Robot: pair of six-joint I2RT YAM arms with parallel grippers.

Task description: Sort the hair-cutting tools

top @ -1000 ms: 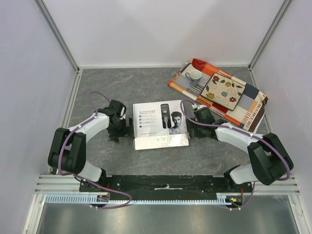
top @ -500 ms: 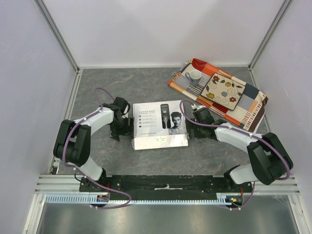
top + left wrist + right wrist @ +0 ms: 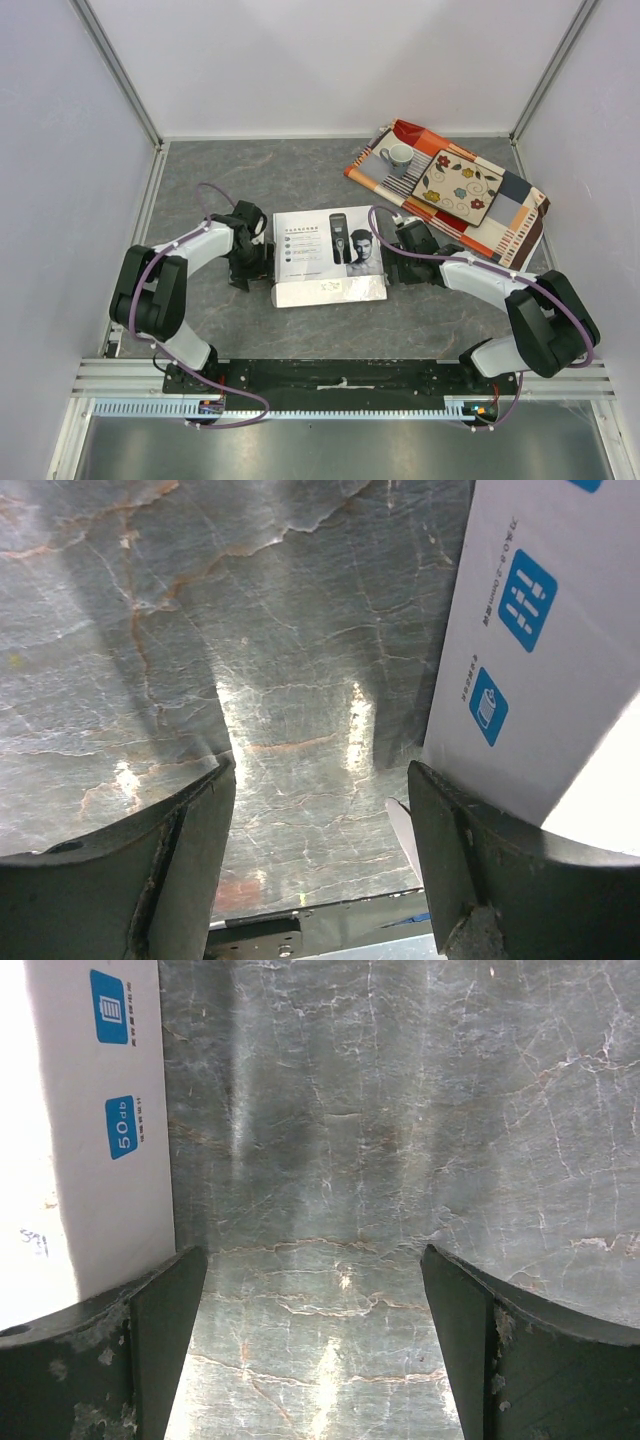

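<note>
Top view, box: a white cardboard box [image 3: 328,258] lies flat in the middle of the grey marbled table [image 3: 260,180]. Its lid is printed with a clipper and a man's face.
Top view, left gripper: the left gripper [image 3: 258,268] is low at the box's left side, just beside it.
Top view, right gripper: the right gripper [image 3: 393,268] is low at the box's right side, just beside it. From this height I cannot tell how wide either claw stands.
Top view, far right corner: a patchwork-patterned cloth [image 3: 515,225] carries a small cup [image 3: 399,157] and a flowered square plate [image 3: 458,187], well apart from the box.
Hair-cutting tools: only the printed clipper on the lid shows, so I cannot tell where the real tools lie.
Left wrist view, claw: the left gripper [image 3: 318,780] is partly closed. Bare table [image 3: 250,630] shows between its fingers [image 3: 190,850] and nothing is pinched.
Left wrist view, box: the box's white side wall [image 3: 530,660], marked with blue icons, rises just beside the right-hand finger. I cannot tell whether they touch.
Right wrist view, claw: the right gripper [image 3: 312,1260] is spread wide over bare table [image 3: 400,1110], and its fingers [image 3: 470,1340] grip nothing.
Right wrist view, box: the box wall [image 3: 95,1140] with blue labels stands at the left, close against the left-hand finger. Contact is unclear.
</note>
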